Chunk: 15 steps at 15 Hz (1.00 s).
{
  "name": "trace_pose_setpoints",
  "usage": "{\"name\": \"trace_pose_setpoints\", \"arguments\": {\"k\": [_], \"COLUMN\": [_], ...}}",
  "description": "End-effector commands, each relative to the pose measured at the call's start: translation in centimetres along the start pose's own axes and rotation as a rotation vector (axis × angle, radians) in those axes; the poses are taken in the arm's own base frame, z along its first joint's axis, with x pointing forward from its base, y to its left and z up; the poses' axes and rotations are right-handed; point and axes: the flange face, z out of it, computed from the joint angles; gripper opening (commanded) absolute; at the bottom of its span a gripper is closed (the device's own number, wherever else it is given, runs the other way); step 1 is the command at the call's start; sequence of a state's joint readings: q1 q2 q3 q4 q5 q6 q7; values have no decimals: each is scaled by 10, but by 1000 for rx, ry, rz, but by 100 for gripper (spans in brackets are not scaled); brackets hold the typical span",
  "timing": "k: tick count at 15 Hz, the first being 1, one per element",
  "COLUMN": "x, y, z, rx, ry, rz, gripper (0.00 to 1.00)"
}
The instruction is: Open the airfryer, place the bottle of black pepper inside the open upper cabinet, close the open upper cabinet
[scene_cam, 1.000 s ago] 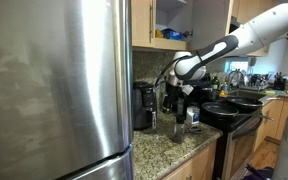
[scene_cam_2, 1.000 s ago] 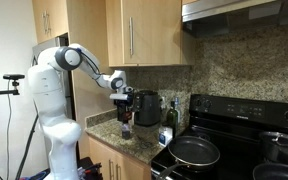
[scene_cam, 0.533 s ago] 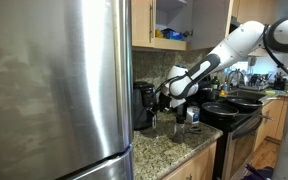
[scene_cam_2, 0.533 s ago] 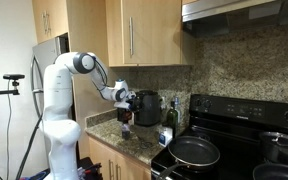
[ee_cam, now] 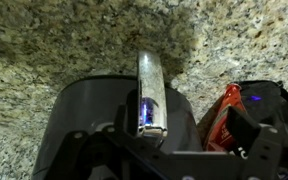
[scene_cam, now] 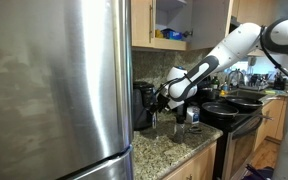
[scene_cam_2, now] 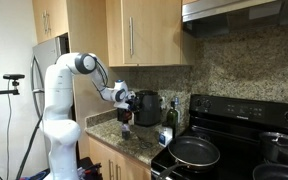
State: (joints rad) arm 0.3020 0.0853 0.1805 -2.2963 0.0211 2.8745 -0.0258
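In an exterior view the gripper point(scene_cam: 164, 97) sits low by the airfryer point(scene_cam: 143, 105) on the granite counter point(scene_cam: 174, 150), with the open upper cabinet point(scene_cam: 169, 20) above and the steel fridge point(scene_cam: 54, 90) beside. In an exterior view the stove point(scene_cam_2: 199, 150) is near. Wrist view: jaws look spread wide around the silver handle point(ee_cam: 151, 90). It should centre, clamp and pull straight out.
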Motion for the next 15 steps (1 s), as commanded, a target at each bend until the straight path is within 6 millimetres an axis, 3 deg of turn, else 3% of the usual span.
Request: {"name": "trace_pose_setpoints", "arguments": {"k": [1, 9, 15], "x": [3, -5, -2], "y": [3, 9, 8], "z": [2, 14, 10], "rx": [-4, -55, -56], "ry": [99, 121, 107], "rz": [46, 145, 146], "gripper": [100, 100, 100]}}
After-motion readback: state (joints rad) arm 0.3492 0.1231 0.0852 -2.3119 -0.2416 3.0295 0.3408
